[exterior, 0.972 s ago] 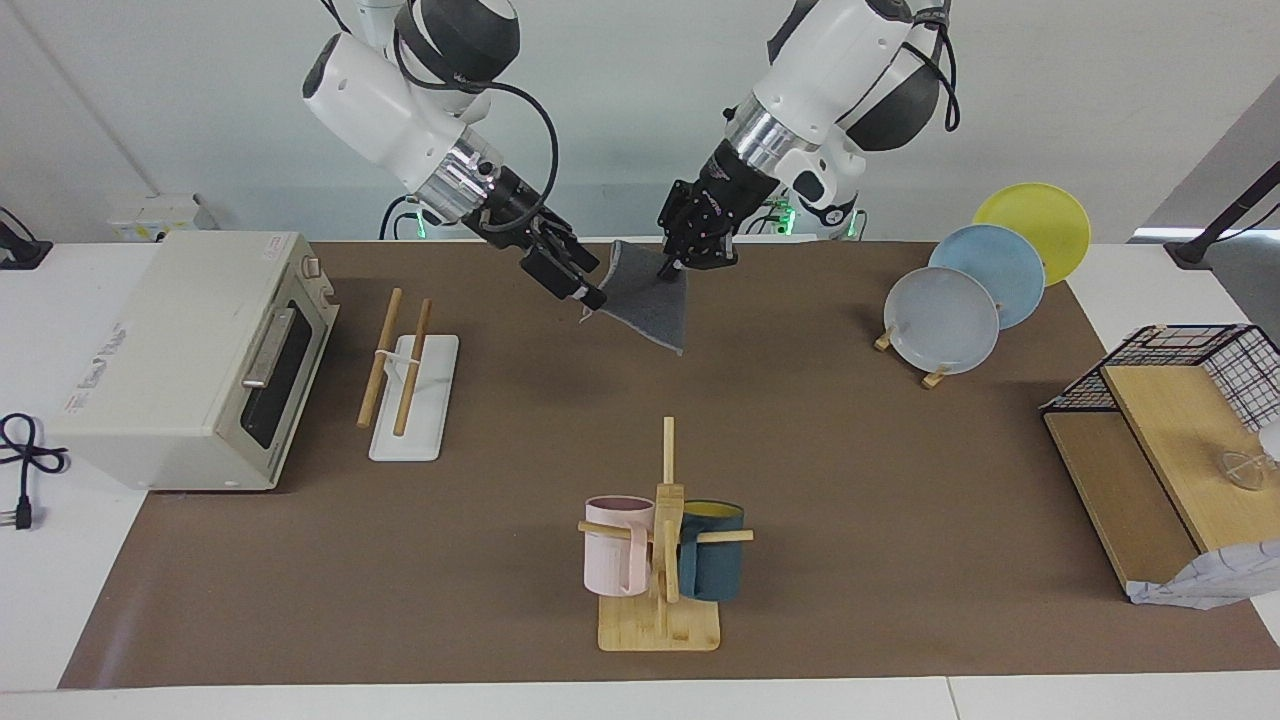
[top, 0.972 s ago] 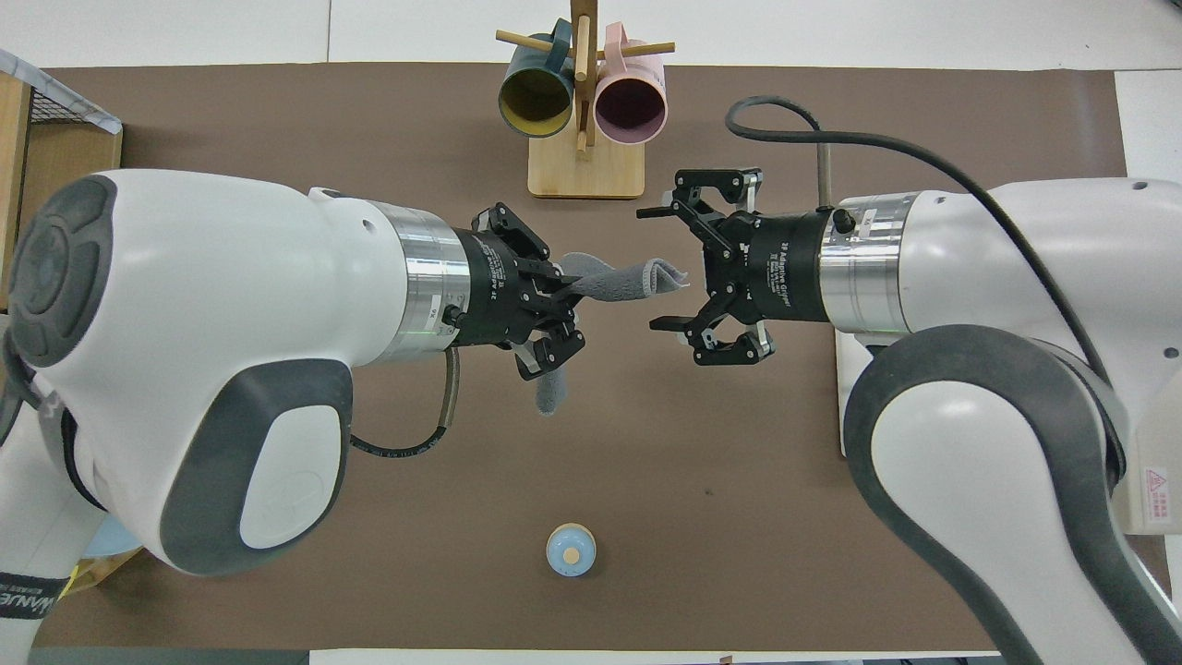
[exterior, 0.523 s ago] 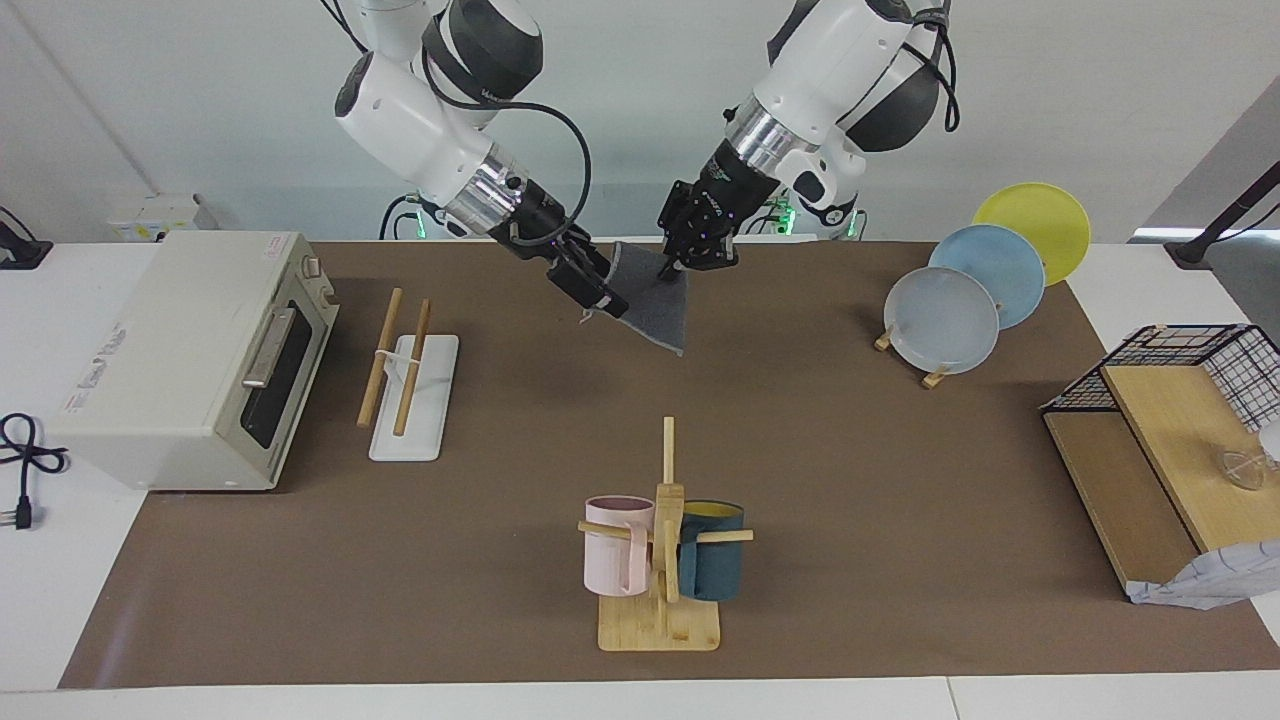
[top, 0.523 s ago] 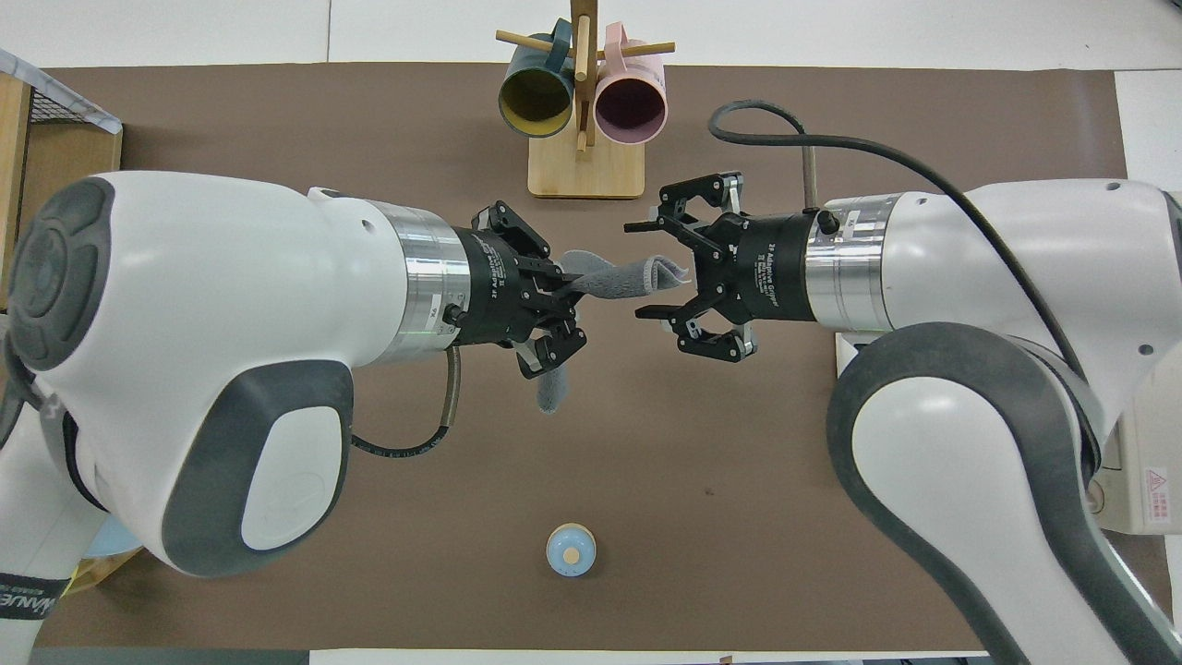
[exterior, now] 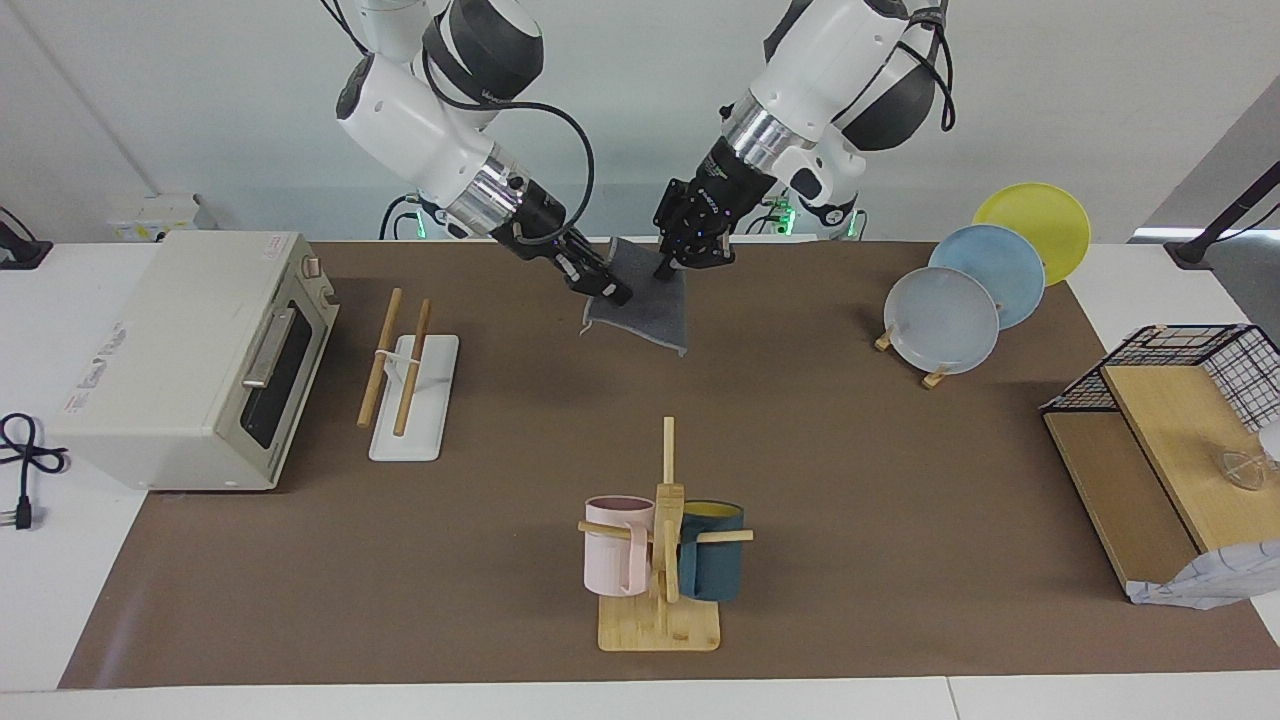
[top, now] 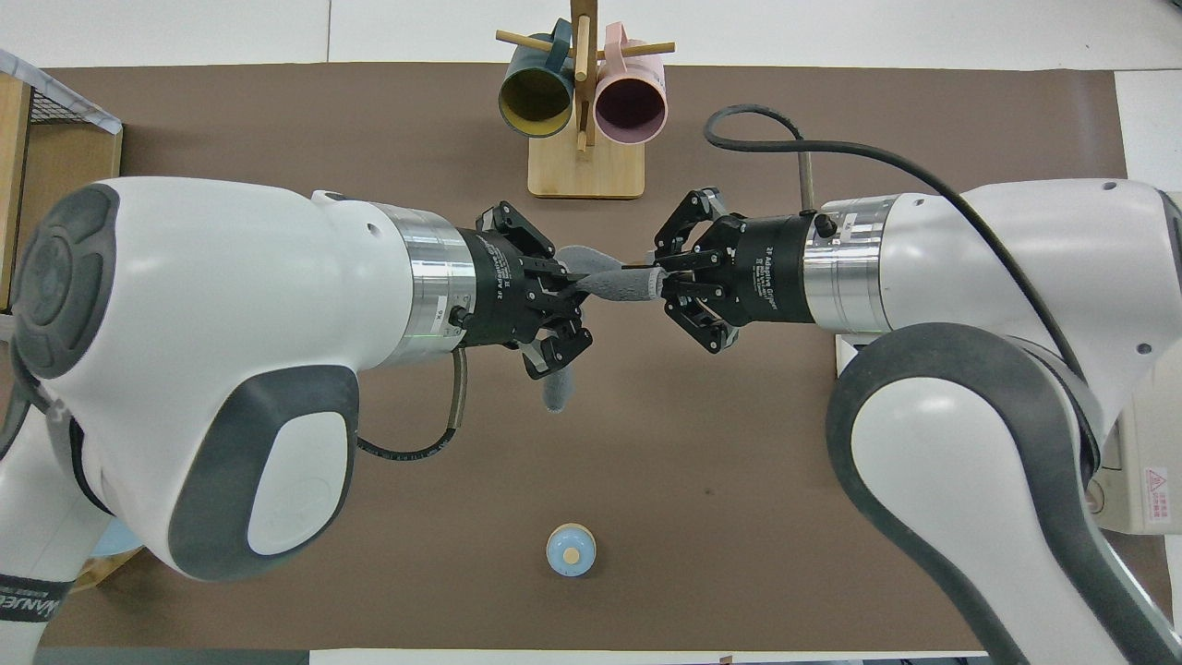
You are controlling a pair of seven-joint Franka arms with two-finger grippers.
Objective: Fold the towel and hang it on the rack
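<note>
The towel (exterior: 640, 305) hangs grey face out between my two arms, held up in the air over the middle of the table's robot-side edge, its lower hem sagging toward the brown mat. A second ago only my left gripper (exterior: 668, 268) pinched its upper corner; now my right gripper (exterior: 612, 292), which stood wide open beside the cloth, has moved in and clamped its fingertips on the other upper corner. In the overhead view both grippers meet the cloth end to end, the top edge bunched between them. With both corners held, I judge the fold can begin or the cloth can travel. The rack (exterior: 405, 375), two wooden rods on a white base, waits bare toward the right arm's end of the table, beside the toaster oven (exterior: 190, 355).
</note>
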